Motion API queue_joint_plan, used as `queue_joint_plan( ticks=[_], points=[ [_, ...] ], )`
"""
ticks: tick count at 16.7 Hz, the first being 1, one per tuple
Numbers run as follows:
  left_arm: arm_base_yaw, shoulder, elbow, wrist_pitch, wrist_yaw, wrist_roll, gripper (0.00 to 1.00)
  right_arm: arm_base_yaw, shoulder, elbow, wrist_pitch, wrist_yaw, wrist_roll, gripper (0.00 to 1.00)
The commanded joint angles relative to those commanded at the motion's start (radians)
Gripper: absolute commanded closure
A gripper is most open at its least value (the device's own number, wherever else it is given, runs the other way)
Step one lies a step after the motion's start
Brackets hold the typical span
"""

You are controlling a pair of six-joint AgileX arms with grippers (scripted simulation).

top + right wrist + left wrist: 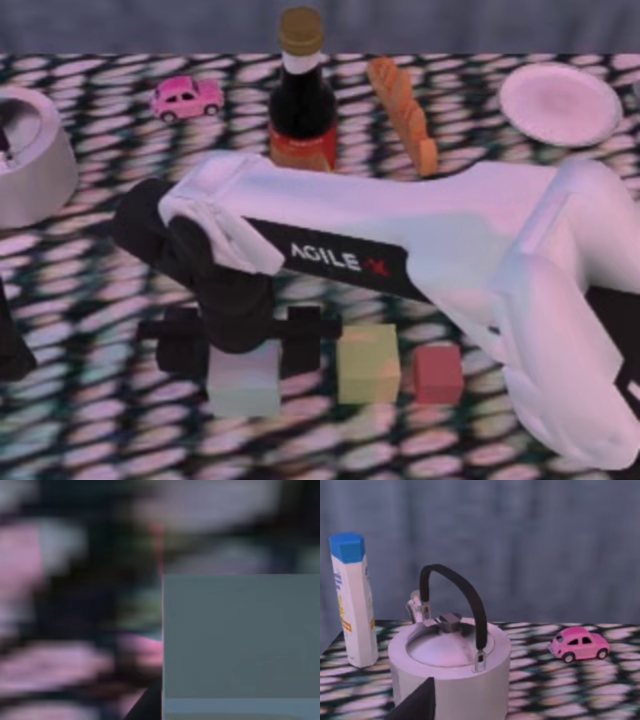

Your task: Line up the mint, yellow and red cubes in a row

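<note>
While the right arm reaches across the table from the 4 o'clock corner, its gripper [243, 345] sits directly over the mint cube [244, 385] at about 7 o'clock of the top view. The dark finger bar spreads wider than the cube, so the jaws look wide apart, straddling it; whether the pads touch its sides I cannot tell. The right wrist view shows one flat grey-green face of the mint cube [240, 640] very close to the camera.

The yellow cube [368, 363] stands just beside the mint one toward 3 o'clock, and the red cube [438, 373] just beyond it, the three already forming a rough row at 6 o'clock.

These cubes look rigid, matte and light, so I judge they will not deform or slip much; the best hold is on two opposite flat sides, centred, since an off-centre pinch would likely twist a cube out of line.

The left arm is parked at the 9 o'clock edge, facing a kettle [449, 665].
</note>
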Motion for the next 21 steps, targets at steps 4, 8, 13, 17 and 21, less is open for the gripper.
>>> queue_joint_plan(
  ticks=[4,8,13,17,21],
  points=[
    [0.000,0.000,0.000,0.000,0.000,0.000,0.00,0.000,0.000,0.000,0.000,0.000,0.000,0.00],
    [0.000,0.000,0.000,0.000,0.000,0.000,0.00,0.000,0.000,0.000,0.000,0.000,0.000,0.00],
    [0.000,0.000,0.000,0.000,0.000,0.000,0.00,0.000,-0.001,0.017,-0.017,0.000,0.001,0.00],
    [0.000,0.000,0.000,0.000,0.000,0.000,0.00,0.003,-0.016,0.141,-0.166,0.000,0.004,0.00],
    [0.000,0.000,0.000,0.000,0.000,0.000,0.00,0.008,-0.033,0.219,-0.251,0.000,0.000,0.00]
  ],
)
